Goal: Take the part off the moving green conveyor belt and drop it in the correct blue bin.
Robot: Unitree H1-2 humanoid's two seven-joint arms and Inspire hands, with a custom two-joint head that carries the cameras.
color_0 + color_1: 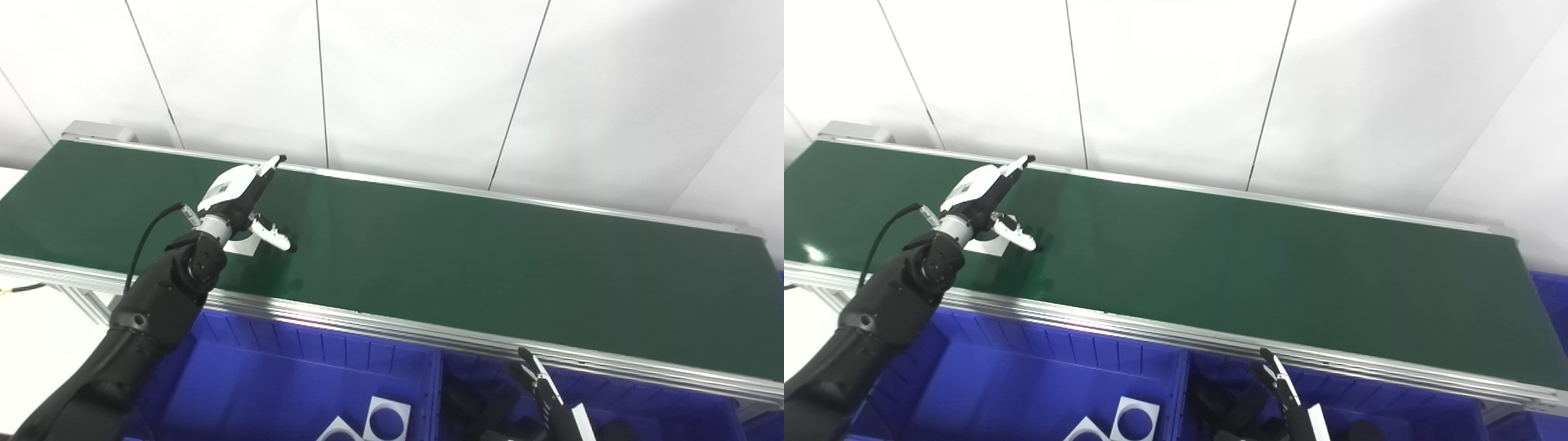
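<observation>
A flat white part [244, 245] lies on the green conveyor belt [465, 257] at the left, mostly hidden under my left hand [242, 196]. That hand hovers over it, open, fingers and thumb spread; whether it touches the part I cannot tell. In the right eye view the part [988, 246] shows below the left hand [983, 196]. My right hand [548, 398] is low at the bottom edge over a blue bin [637, 398]; only its fingertips show.
A blue bin [275, 373] below the belt's front rail holds white square parts with round holes [387, 419]. The bin to its right holds dark parts [478, 410]. A white panelled wall stands behind the belt.
</observation>
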